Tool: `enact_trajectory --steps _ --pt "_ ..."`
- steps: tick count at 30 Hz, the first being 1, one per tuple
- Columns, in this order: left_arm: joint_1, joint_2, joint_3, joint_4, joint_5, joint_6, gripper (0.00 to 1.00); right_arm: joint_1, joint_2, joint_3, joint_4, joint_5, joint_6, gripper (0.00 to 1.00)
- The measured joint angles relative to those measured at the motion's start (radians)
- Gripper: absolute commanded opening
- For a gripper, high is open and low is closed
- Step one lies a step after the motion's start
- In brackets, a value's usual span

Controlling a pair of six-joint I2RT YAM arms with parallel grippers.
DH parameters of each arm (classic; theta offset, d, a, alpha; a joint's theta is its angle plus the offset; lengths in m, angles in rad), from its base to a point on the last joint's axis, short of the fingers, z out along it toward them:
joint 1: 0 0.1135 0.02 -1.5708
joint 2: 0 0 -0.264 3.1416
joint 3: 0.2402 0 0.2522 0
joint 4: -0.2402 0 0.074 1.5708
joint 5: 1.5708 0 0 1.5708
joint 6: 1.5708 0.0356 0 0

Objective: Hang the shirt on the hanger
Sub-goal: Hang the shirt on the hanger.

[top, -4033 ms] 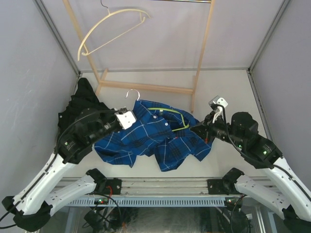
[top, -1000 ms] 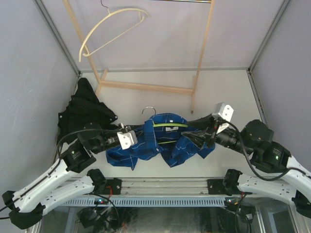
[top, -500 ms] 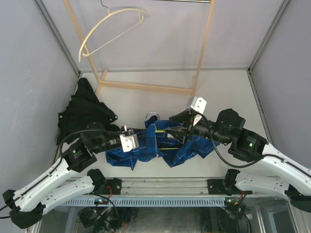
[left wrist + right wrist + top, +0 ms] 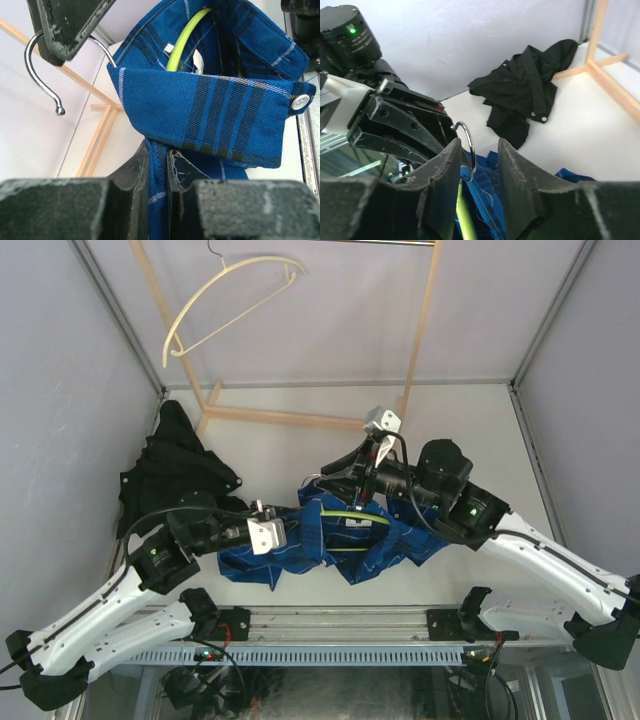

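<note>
The blue plaid shirt point(image 4: 385, 540) is held up bunched above the table, with the lime-green hanger point(image 4: 347, 511) threaded inside it. In the left wrist view the collar point(image 4: 210, 115) wraps the hanger's green neck point(image 4: 182, 42) and the silver hook point(image 4: 42, 75) sticks out. My left gripper point(image 4: 295, 523) is shut on a fold of shirt fabric point(image 4: 157, 165) below the collar. My right gripper point(image 4: 325, 478) is open, its two fingers on either side of the hook point(image 4: 468, 142), which stands close to the left finger.
A black garment point(image 4: 175, 470) lies at the left wall, and also shows in the right wrist view point(image 4: 530, 85). A pale cream hanger point(image 4: 230, 300) hangs from the wooden rack point(image 4: 300, 420) at the back. Walls close in on both sides.
My right gripper has left the shirt's right side and swung left and back over the shirt to the hanger's hook. My left gripper has kept its hold and shifted and turned.
</note>
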State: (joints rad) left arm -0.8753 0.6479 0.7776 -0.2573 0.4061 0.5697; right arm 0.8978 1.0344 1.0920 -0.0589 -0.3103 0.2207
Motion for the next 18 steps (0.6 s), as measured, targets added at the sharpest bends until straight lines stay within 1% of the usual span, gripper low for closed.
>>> enact_trajectory --steps 5,10,11,13,18 --pt "0.000 0.000 0.000 0.000 0.008 0.000 0.00 -0.004 0.032 0.000 0.032 -0.087 0.031 0.22" --pt "0.000 -0.010 -0.014 0.011 0.010 -0.002 0.00 -0.006 0.045 0.000 0.041 -0.138 0.034 0.02" --pt "0.000 -0.013 -0.019 0.014 0.008 -0.002 0.01 -0.009 0.048 0.000 0.041 -0.147 0.032 0.00" --pt "-0.001 -0.018 -0.027 0.023 0.005 -0.008 0.12 -0.013 0.050 0.000 0.041 -0.162 0.027 0.00" --pt "-0.007 -0.021 -0.032 0.048 -0.011 -0.027 0.44 -0.034 0.039 0.000 0.040 -0.220 -0.008 0.00"
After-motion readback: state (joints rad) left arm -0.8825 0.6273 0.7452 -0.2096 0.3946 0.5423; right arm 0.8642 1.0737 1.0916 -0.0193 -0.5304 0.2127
